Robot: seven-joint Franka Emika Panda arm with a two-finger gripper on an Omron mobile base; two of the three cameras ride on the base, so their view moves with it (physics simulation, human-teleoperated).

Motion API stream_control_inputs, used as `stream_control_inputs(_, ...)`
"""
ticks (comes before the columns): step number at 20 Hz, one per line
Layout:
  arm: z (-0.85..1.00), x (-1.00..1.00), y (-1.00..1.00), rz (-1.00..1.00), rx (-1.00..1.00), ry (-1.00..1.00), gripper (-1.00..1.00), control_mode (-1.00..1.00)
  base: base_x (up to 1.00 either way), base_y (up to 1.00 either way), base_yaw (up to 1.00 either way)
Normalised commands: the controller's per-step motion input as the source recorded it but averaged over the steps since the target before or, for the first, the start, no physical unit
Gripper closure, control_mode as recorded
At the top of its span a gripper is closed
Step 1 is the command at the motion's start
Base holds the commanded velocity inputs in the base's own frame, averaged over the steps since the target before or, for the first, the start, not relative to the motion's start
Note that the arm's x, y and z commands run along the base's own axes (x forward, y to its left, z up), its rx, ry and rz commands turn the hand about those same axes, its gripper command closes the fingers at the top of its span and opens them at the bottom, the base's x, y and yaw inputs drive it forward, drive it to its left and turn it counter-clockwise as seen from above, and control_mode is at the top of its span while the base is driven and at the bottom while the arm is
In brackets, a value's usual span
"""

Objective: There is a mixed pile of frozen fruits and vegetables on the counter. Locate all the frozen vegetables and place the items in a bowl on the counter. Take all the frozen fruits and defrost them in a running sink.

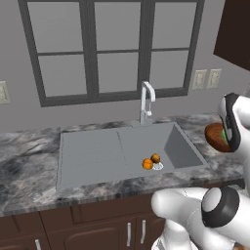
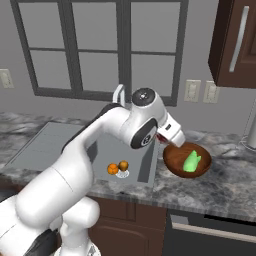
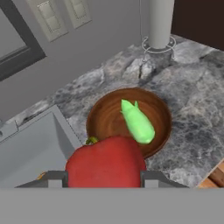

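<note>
Gripper (image 3: 105,179) clamping a red bell pepper between its fingers, hanging just above the bowl's (image 3: 99,119) near rim. Green piece (image 3: 137,123) lying inside already. Risk — letting go off-centre, so the pepper is glancing off the rim onto the counter (image 3: 192,118). Two orange balls (image 1: 151,161) sitting in the sink (image 1: 93,151) — tap (image 1: 146,101) apparently not running.

The large grey rectangular sink (image 1: 122,151) is set into the grey marbled surface (image 2: 220,187); two small orange balls (image 1: 151,161) lie in it beside the drain. The wide reddish-brown wooden bowl (image 2: 176,161) stands right of the sink, holding the bright green pointed piece (image 2: 191,161).
</note>
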Motion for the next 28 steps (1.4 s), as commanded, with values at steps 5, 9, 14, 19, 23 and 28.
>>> stream_control_inputs(5, -0.16, 0.2, -0.32, 0.0, -0.03, 0.0, 1.0, -1.0, 0.0, 0.0, 0.0)
stream_control_inputs(9, -0.28, 0.17, -0.22, 0.0, -0.01, 0.0, 1.0, -1.0, 0.0, 0.0, 0.0)
stream_control_inputs(14, -0.22, 0.04, -0.1, 0.0, -0.04, 0.0, 1.0, -1.0, 0.0, 0.0, 0.0)
stream_control_inputs(19, -0.04, 0.03, 0.0, 0.0, -0.04, 0.0, 1.0, -1.0, 0.0, 0.0, 0.0)
stream_control_inputs(23, -0.13, 0.08, -0.07, 0.0, -0.01, 0.0, 1.0, -1.0, 0.0, 0.0, 0.0)
stream_control_inputs(28, -0.22, 0.12, -0.09, 0.0, 0.0, 0.03, 1.0, -1.0, 0.0, 0.0, 0.0)
